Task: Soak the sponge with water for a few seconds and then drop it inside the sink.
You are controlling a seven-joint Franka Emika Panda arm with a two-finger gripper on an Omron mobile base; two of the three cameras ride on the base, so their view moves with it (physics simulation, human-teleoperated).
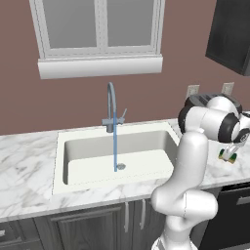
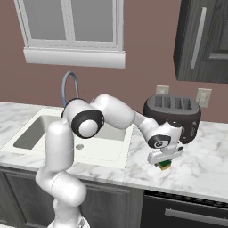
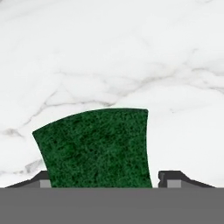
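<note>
Gripper (image 3: 103, 181) astride the sponge (image 3: 97, 146)
No readable writing; fingertips flank the green pad on marble counter (image 3: 109, 52); grip unclear.

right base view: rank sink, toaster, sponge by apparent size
1. Off-white rectangular sink, partly hidden by the arm.
2. Dark four-slot toaster.
3. Small yellow-and-green sponge, between the gripper fingers.
The sink lies farther off, yet looks widest.

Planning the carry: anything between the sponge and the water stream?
Nothing visible. The sponge sits between the gripper's fingers on the counter right of the sink; bare marble and basin lie toward the water.
</note>
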